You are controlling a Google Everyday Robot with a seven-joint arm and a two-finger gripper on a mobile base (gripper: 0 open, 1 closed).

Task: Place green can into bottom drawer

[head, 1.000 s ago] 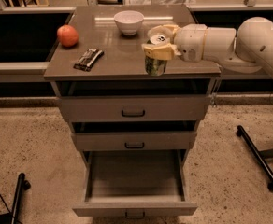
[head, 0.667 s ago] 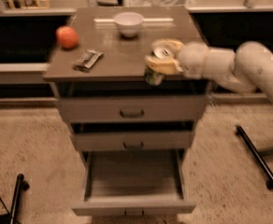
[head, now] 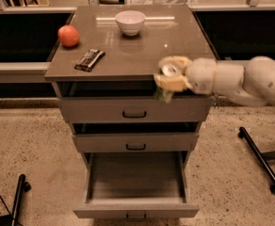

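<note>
Green and white metal shows beneath our claw (head: 171, 77), whose 2 pale fingers (head: 174, 60) pinch the green can (head: 164, 94) at the table's (head: 128, 55) front edge, its silver top tipped towards the camera and its long axis near upright. The bottom drawer (head: 135, 210), a smooth grey-beige tray standing open, lies well below the claw, under 2 upper drawers (head: 135, 112). We judge a lowering carry comes next.
</note>
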